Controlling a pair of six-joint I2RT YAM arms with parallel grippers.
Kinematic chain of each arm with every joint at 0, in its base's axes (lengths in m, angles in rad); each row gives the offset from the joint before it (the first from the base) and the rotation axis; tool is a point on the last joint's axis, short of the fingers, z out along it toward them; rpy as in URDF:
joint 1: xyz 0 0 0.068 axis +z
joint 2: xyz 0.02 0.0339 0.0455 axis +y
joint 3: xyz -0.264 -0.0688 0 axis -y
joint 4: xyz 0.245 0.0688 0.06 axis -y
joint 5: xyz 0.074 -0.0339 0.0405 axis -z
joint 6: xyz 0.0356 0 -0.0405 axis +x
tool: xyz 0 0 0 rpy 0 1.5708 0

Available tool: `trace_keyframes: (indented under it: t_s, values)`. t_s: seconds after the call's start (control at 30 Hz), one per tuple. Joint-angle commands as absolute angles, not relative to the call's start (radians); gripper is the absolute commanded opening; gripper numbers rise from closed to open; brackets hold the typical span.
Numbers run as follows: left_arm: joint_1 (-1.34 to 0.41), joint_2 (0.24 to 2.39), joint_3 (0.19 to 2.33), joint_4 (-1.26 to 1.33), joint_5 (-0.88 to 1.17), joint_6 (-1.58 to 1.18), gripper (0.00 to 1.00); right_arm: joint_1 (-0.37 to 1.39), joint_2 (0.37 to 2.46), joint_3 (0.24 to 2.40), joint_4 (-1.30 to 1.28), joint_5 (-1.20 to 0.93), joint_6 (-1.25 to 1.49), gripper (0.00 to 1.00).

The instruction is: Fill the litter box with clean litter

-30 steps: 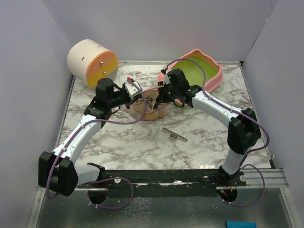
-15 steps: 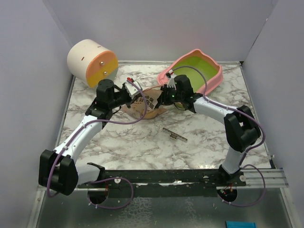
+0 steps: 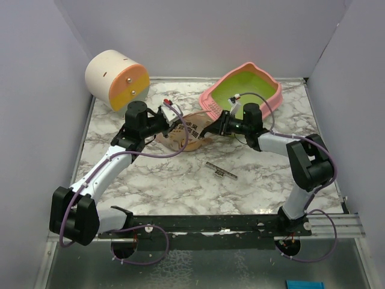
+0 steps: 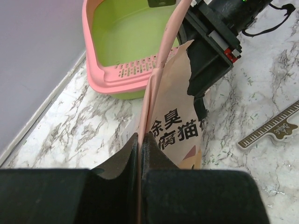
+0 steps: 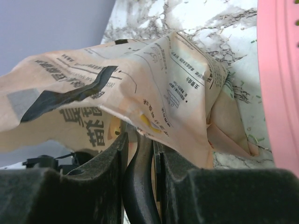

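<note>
The litter box (image 3: 272,98) stands at the back right, pink with a bare lime-green inside (image 4: 126,37); its pink rim (image 5: 275,70) also shows in the right wrist view. A crinkled peach bag (image 3: 189,133) lies in front of it. My left gripper (image 3: 174,117) is shut on the bag's thin upper edge (image 4: 159,79), fingertips pinched together (image 4: 141,136). My right gripper (image 3: 218,127) reaches the bag (image 5: 154,79) from the right and is shut on a folded edge of the bag. A few litter granules (image 5: 247,135) lie on the marble.
A cream-and-orange cylinder (image 3: 117,78) lies at the back left. A thin printed strip (image 3: 221,170) lies on the marble in front of the bag, also seen in the left wrist view (image 4: 271,130). Grey walls enclose three sides.
My right arm has drawn back to the right and lowered, its gripper now pointing left at the bag from beside the litter box. The left arm has barely moved.
</note>
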State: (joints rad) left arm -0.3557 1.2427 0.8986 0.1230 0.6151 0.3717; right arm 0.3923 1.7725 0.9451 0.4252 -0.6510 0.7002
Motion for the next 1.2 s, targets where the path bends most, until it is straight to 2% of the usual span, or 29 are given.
trace_keyframes:
  t_s: [0.0,0.2,0.47,0.83,1.17]
  values:
    - [-0.354,1.229,0.89,0.17,0.59,0.363,0.0,0.325,1.765,0.875,0.62,-0.796,0.805,0.01]
    - [-0.353,1.228,0.883,0.173,0.57,0.375,0.0,0.291,1.758,0.834,0.779,-0.857,0.918,0.01]
    - [-0.353,1.223,0.876,0.188,0.554,0.368,0.0,0.206,1.666,0.777,0.826,-0.904,0.993,0.01]
    - [-0.353,1.192,0.862,0.221,0.58,0.344,0.02,0.125,1.49,0.784,0.575,-0.909,0.957,0.01]
    - [-0.352,1.178,0.859,0.232,0.576,0.333,0.02,0.033,1.459,0.746,0.539,-0.985,1.011,0.01]
